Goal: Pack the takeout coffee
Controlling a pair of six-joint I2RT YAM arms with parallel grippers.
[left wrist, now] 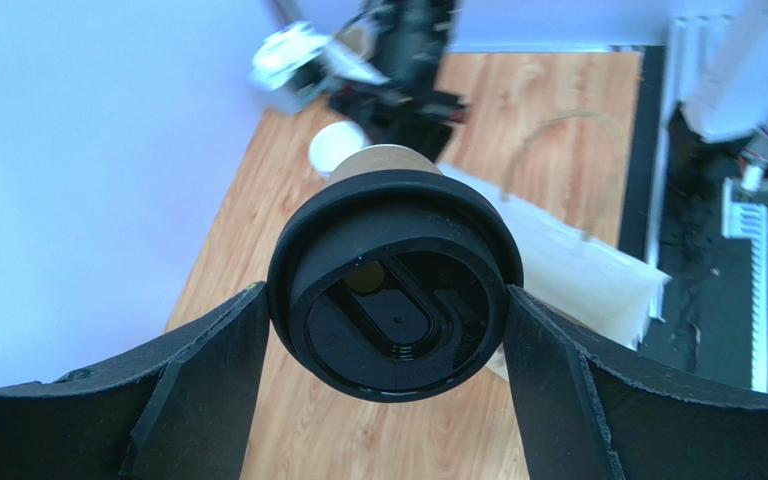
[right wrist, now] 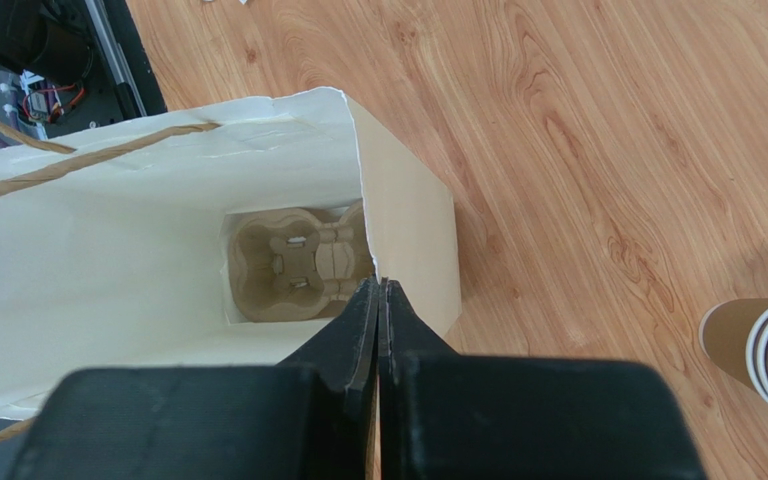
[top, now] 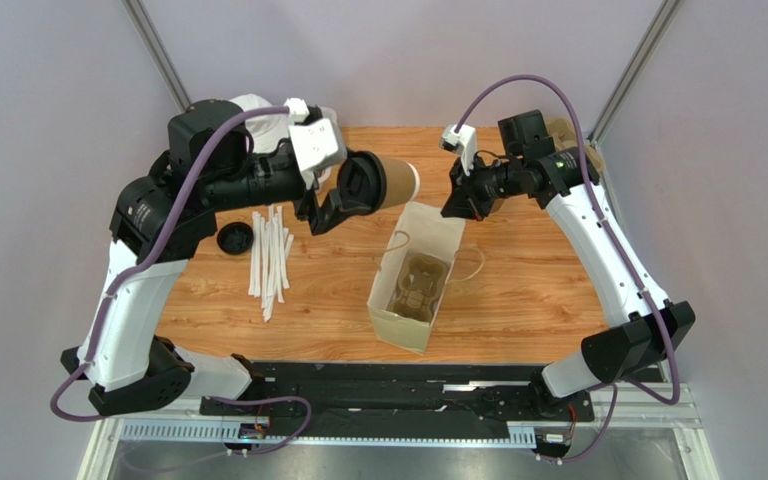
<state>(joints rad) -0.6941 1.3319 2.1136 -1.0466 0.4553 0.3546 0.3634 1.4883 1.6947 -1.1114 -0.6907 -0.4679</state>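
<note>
My left gripper is shut on the takeout coffee, a tan paper cup with a black lid. It holds the cup on its side in the air, left of and above the bag's far rim. In the left wrist view the lid fills the gap between both fingers. The cream paper bag stands open at the table's middle, with the pulp cup tray at its bottom. My right gripper is shut on the bag's far rim. The tray also shows in the right wrist view.
A row of white paper-wrapped sticks lies left of the bag. A loose black lid sits further left. A stack of tan cups stands at the far right, also in the right wrist view. A white hat lies at the far left.
</note>
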